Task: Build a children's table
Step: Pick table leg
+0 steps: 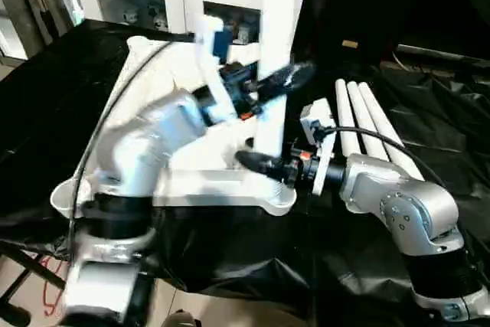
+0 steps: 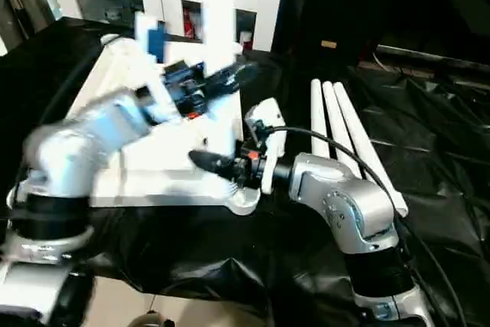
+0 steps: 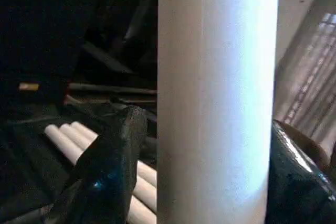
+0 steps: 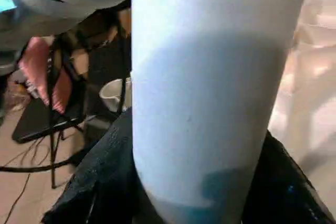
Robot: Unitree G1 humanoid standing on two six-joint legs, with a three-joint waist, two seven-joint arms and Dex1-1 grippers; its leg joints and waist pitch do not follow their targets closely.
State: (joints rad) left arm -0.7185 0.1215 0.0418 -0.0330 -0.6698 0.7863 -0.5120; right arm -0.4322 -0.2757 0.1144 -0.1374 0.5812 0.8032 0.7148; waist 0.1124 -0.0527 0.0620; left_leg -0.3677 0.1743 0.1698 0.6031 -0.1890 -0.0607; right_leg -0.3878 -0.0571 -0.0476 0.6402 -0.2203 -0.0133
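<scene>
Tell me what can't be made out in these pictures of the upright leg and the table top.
- Upright leg: its upper end is cut off by the top edge in both eye views.
- The stretch just above its foot: hidden behind the right tool in the eye views.
- Left tool: motion-blurred in the eye views.
- Three spare legs: near ends covered by the right forearm.
- Table top's ribs: behind the left arm.
</scene>
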